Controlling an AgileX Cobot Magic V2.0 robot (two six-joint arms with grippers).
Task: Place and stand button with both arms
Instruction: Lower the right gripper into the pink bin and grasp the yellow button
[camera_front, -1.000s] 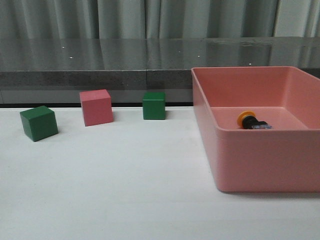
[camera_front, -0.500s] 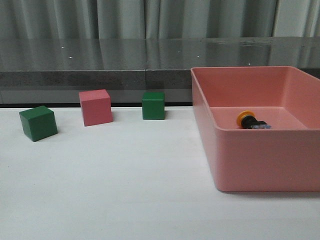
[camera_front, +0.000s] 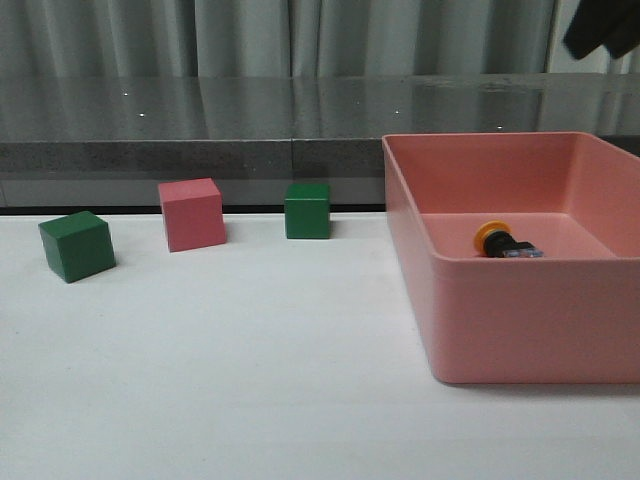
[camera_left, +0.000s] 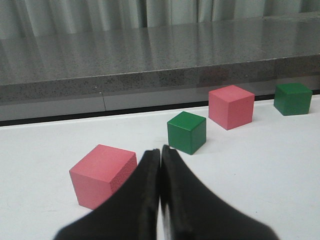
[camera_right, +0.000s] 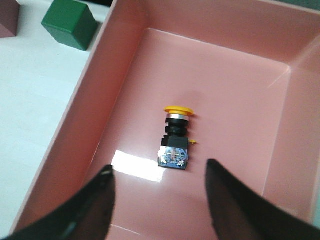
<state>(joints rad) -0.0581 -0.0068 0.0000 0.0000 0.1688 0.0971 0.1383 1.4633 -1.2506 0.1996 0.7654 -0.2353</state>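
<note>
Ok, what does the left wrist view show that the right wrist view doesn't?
Only the left wrist view shows the left hand, shut with its fingers together, a near pink cube beside it, a green cube and a farther pink cube. Only the right wrist view shows the pink bin, the button lying on its side inside, and the right hand open above it. Both probably share one green cube.
</note>
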